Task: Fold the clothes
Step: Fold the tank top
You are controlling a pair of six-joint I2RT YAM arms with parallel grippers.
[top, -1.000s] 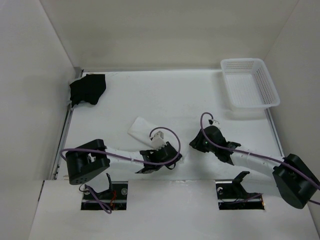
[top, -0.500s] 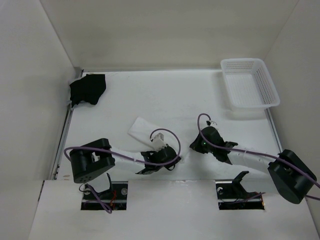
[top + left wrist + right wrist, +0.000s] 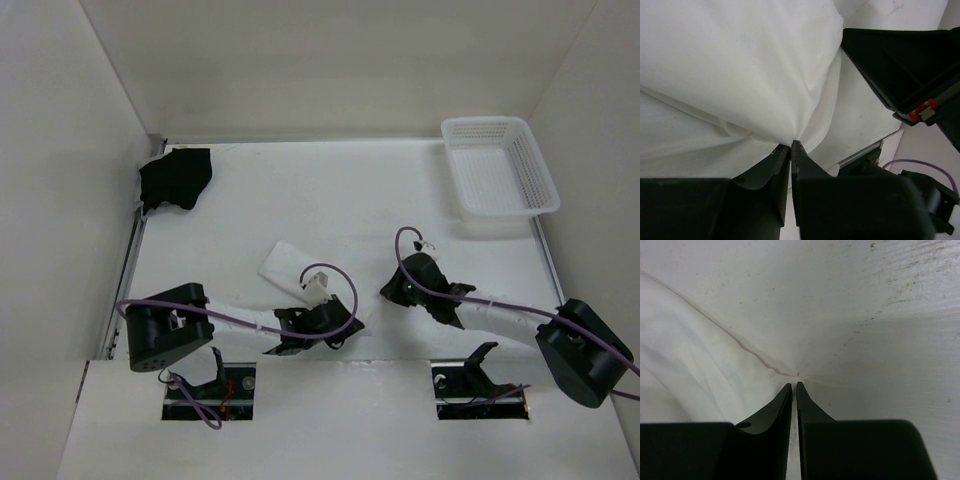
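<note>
The clothes (image 3: 286, 262) are a thin white garment lying on the white table, hard to tell from it in the top view. My left gripper (image 3: 350, 318) is low at the near middle of the table. In the left wrist view its jaws (image 3: 790, 145) are shut on a bunched fold of the clothes (image 3: 740, 70), which fan out from the tips. My right gripper (image 3: 392, 290) is a short way to the right. In the right wrist view its jaws (image 3: 794, 385) are pinched together on the hem of the clothes (image 3: 695, 380), with creases running into the tips.
A black cloth (image 3: 176, 178) lies in the far left corner. A white mesh basket (image 3: 498, 180) stands at the far right. Walls close in the table on three sides. Two cut-outs (image 3: 210, 392) sit in the near ledge. A black arm part (image 3: 905, 65) shows in the left wrist view.
Both grippers have closed onto the clothes. The left gripper has shifted slightly toward the near edge, and the visible corner of the clothes has followed it a little.
</note>
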